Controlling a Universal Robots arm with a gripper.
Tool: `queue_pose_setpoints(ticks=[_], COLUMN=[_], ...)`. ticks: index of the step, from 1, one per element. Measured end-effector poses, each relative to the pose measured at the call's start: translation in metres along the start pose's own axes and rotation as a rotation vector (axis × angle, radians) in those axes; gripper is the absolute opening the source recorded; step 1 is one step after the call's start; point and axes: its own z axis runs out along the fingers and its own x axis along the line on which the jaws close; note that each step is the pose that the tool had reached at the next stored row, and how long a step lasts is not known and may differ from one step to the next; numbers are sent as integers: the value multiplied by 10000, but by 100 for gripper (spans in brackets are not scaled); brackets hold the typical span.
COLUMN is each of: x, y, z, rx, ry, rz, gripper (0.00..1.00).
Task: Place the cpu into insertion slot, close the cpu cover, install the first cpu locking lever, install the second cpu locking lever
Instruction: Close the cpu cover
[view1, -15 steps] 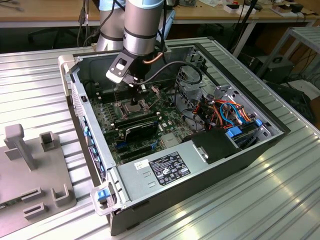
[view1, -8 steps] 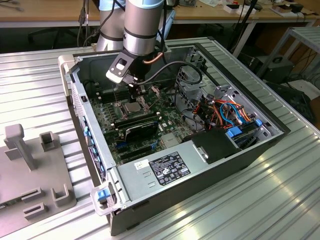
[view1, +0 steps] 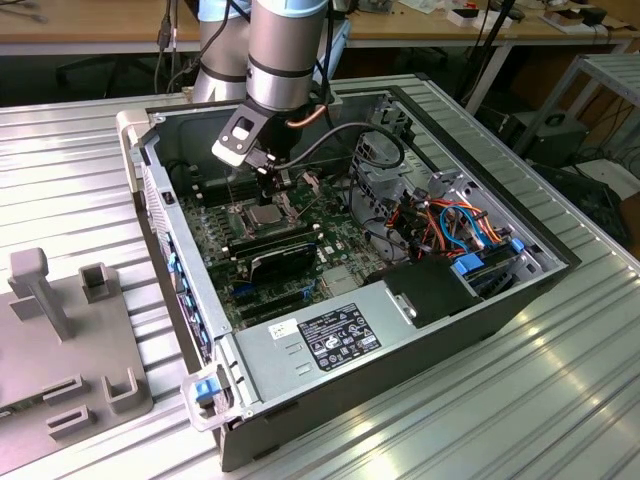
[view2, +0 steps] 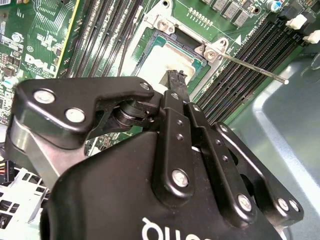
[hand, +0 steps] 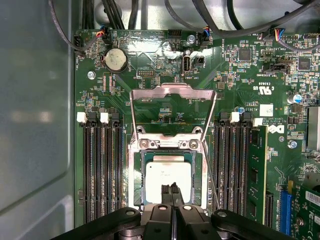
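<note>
The cpu (hand: 167, 172) lies flat in the insertion slot (hand: 135, 175) on the green board, its silver face up; it also shows in the second wrist view (view2: 160, 62). The cpu cover (hand: 172, 92) stands swung back on its hinge, away from the chip. A thin locking lever (view2: 255, 67) sticks out free beside the socket. My gripper (hand: 171, 192) hangs just above the chip's near edge, its black fingers (view2: 176, 80) shut together with nothing between them. In the exterior view the gripper (view1: 266, 186) is low inside the computer case, over the socket (view1: 258, 216).
Long black memory slots (hand: 102, 170) flank the socket on both sides, one with a green stick (hand: 257, 170). The case wall (view1: 160, 210) rises on the exterior view's left. Cables (view1: 455, 225) and a power supply (view1: 335, 335) fill the case's other end. A grey fixture (view1: 60, 330) lies outside.
</note>
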Motion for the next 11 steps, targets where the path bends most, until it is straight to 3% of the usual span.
queue_pose_setpoints(ticks=[4,11], x=[0,1], y=[0,0], z=[-5,-68], rx=[0,0], ry=[1,-13], rz=[0,0], gripper=[11,11])
